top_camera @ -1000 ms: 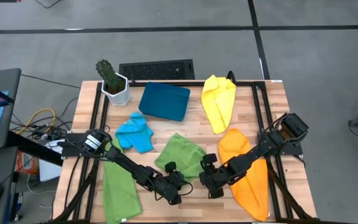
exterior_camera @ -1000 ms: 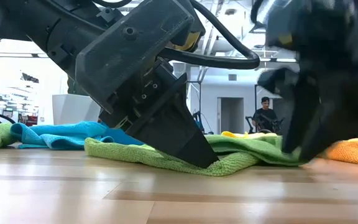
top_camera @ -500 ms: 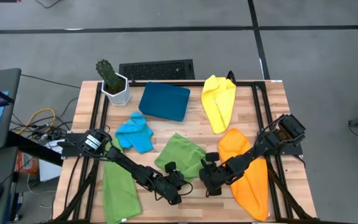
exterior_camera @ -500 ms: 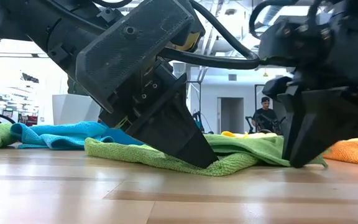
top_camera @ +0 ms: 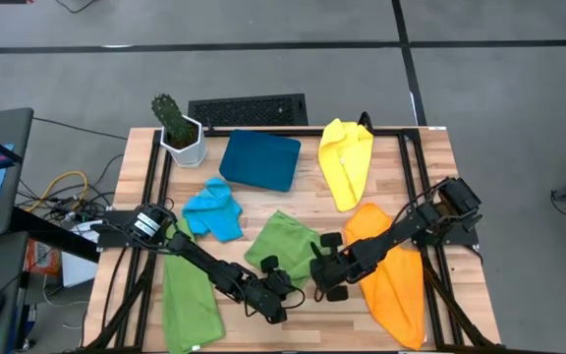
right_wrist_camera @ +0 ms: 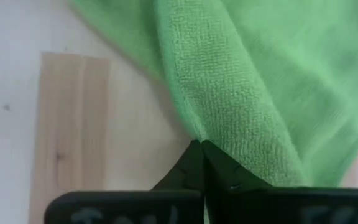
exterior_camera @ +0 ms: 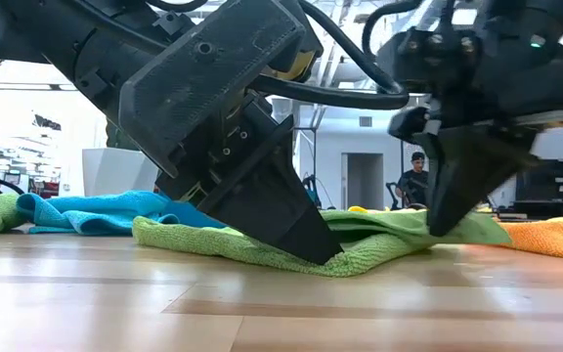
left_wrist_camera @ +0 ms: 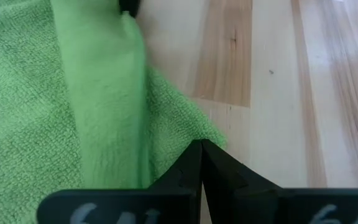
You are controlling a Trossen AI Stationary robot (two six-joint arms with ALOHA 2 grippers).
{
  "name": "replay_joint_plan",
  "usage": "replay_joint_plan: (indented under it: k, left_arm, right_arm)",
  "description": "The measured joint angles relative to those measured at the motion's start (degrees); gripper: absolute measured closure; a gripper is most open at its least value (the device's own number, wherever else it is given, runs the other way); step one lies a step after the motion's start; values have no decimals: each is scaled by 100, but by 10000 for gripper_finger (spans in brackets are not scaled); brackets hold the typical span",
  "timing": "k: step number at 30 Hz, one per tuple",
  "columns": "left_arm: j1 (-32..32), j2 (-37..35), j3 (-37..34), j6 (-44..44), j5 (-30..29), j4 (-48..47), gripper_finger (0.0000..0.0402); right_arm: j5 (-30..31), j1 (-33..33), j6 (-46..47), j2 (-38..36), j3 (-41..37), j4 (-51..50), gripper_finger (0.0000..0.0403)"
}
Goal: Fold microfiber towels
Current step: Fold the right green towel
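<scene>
I have both tools down at the near edge of the middle green towel point(top_camera: 288, 246), which lies rumpled on the worktop point(top_camera: 303, 197) between the sky-blue towel point(top_camera: 212, 209) and the orange towel point(top_camera: 393, 270). My left tool point(top_camera: 281, 287) sits at that towel's near left corner, its fingers point(left_wrist_camera: 197, 168) pressed together with the corner caught at their tips. My right tool point(top_camera: 324, 275) is at the near right corner, closed on the hem, and in the low view the cloth's edge hangs lifted off the wood there. The second green towel point(top_camera: 187, 300) lies flat by the left arm, and the yellow towel point(top_camera: 347, 157) is well back, beside the dark teal tray point(top_camera: 260, 160).

Against a second ago, my right tool has gone from spread apart to clamped on the green corner, and it has shifted slightly toward the back with the cloth raised. The left tool has not moved.
</scene>
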Motion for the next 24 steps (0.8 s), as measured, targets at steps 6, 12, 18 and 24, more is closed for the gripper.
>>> replay_joint_plan:
  k: [6, 12, 18, 24]
  left_arm:
    - [-1, 2, -2, -37, 4, 0, 402]
    - [-2, 4, -2, -37, 22, -2, 402]
    - [0, 4, -4, -37, 24, -4, 402]
    - [0, 7, -4, -107, 19, -4, 402]
  right_arm:
    - [2, -289, -493, -8, 174, 5, 387]
    - [0, -579, -730, -13, 232, -25, 361]
    - [-296, -731, -1142, -17, 232, -10, 355]
    - [-337, -894, -1391, -109, 243, 138, 320]
